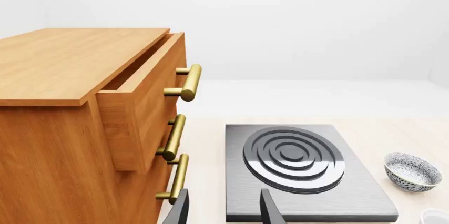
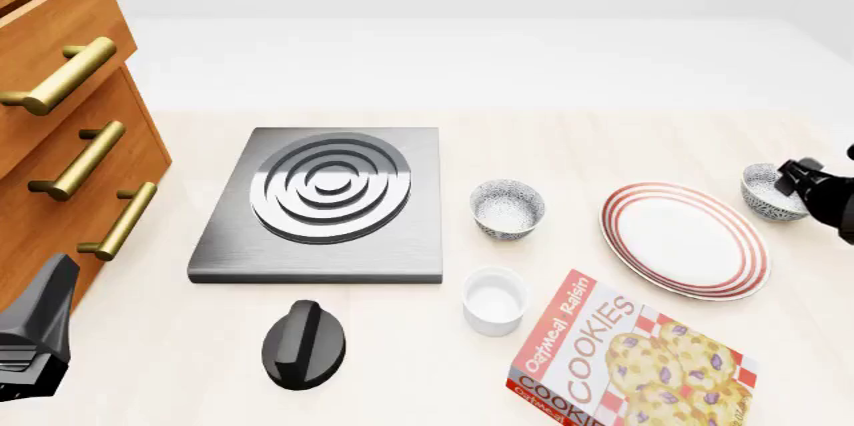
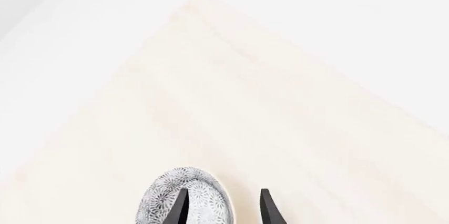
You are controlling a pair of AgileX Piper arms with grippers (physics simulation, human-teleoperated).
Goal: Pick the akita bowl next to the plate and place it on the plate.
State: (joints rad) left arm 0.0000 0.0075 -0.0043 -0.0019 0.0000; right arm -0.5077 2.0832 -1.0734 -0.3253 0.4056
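The akita bowl, speckled grey-black with a white inside, sits just off the right edge of the red-ringed white plate. My right gripper hovers at that bowl, open. In the right wrist view one finger is over the bowl and the other is outside its rim; whether either touches it I cannot tell. A look-alike bowl stands to the left of the plate, nearer the stove plate. My left gripper waits open by the drawers, with nothing between its fingers.
A wooden drawer cabinet with brass handles stands at the left, its top drawer pulled out. A grey stove plate lies farther back; a black knob, a white ramekin and a cookie box lie toward the front.
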